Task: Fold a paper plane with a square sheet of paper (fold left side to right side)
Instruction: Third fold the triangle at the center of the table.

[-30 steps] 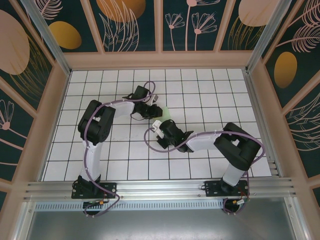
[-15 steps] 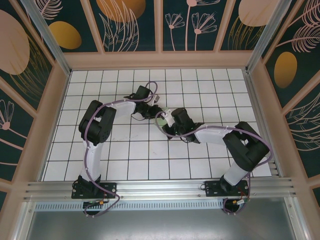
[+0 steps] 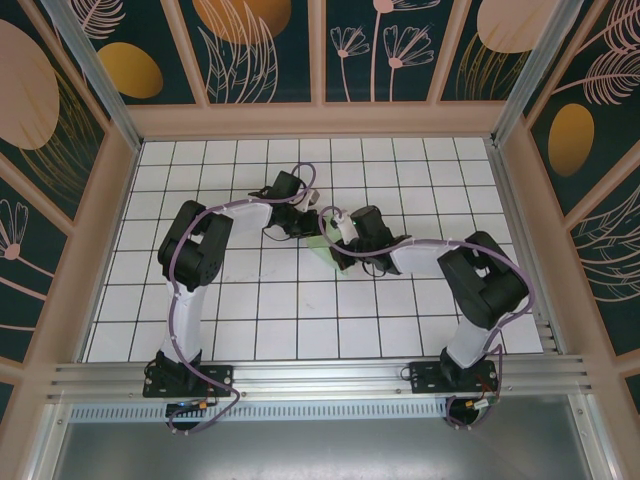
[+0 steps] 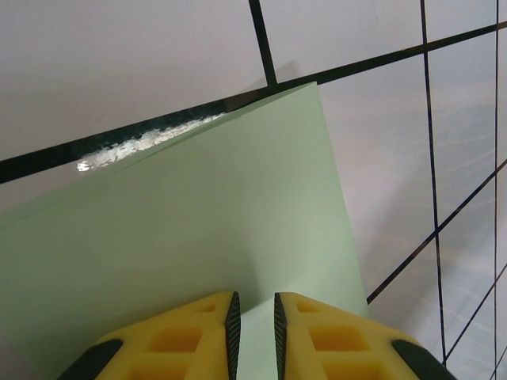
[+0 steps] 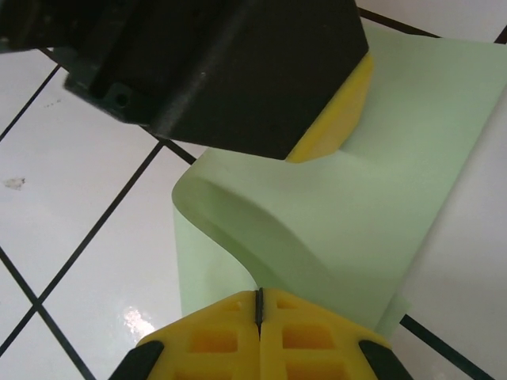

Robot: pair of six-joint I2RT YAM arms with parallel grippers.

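Paper point(image 5: 372, 190), pale green, lies mid-table, partly folded over in a soft curl. Left gripper point(image 4: 253, 328), at its 12 o'clock edge, presses it down with narrowly parted yellow fingers point(image 4: 202, 332). Right gripper point(image 5: 259, 317) is clenched on the edge of the curl.

Lab test cell, grid-tiled table point(image 3: 250, 300), printed wall panels point(image 3: 380, 50)

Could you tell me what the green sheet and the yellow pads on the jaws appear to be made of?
The green sheet looks like thin matte paper: it bends in a soft curl without cracking. The yellow pads look like moulded plastic or firm rubber, going by their recessed pockets and dull sheen; which of the two is unclear.
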